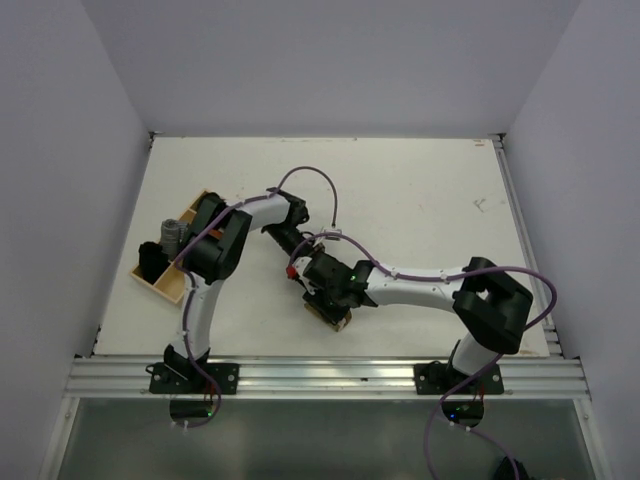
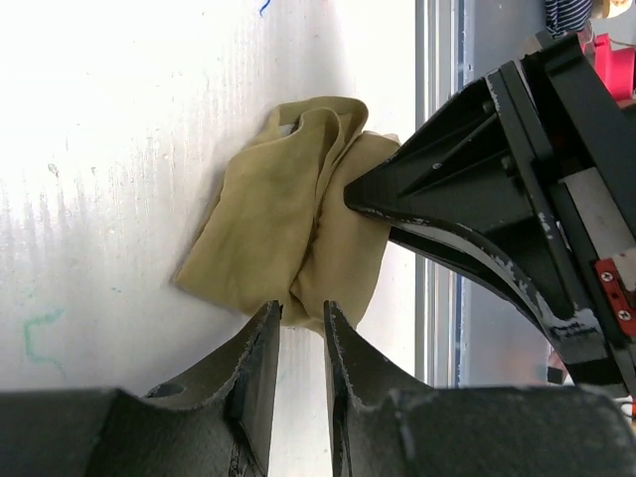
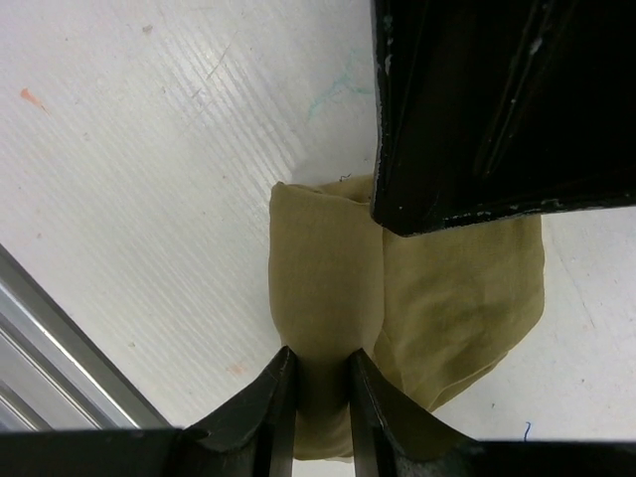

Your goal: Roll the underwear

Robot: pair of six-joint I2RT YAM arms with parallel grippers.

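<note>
ROLLING JOB, MID-GRIP: Both arms meet low over the white table (image 1: 420, 190), at about 6 o'clock from its centre and near the metal rail (image 1: 330, 372) along the front edge. The underwear (image 1: 337, 318) lies there, half hidden beneath them.

The right gripper (image 3: 318, 360) has its jaws drawn close on a thick fold of the cloth, which runs between them. The left gripper (image 2: 300, 316) stands only a narrow slit apart. The hem sits at its mouth, bare table shows between the fingers, and nothing looks clamped there. In the left wrist view the right gripper reaches in from 3 o'clock, its tip down on the cloth.

The step in hand looks like starting the roll from the pinched fold. It would go best if the right gripper turned that fold over low and tight against the table. The left one would then pin the far end flat so the garment cannot slide, with the motion kept away from the rail at 6 o'clock.

The underwear itself is soft olive-khaki, bunched into loose lengthwise folds and creased through the middle. It is more a crumpled wad than a neat roll, with one plump fold along its edge. A wooden tray (image 1: 160, 288) sits well apart at 9 o'clock.
</note>
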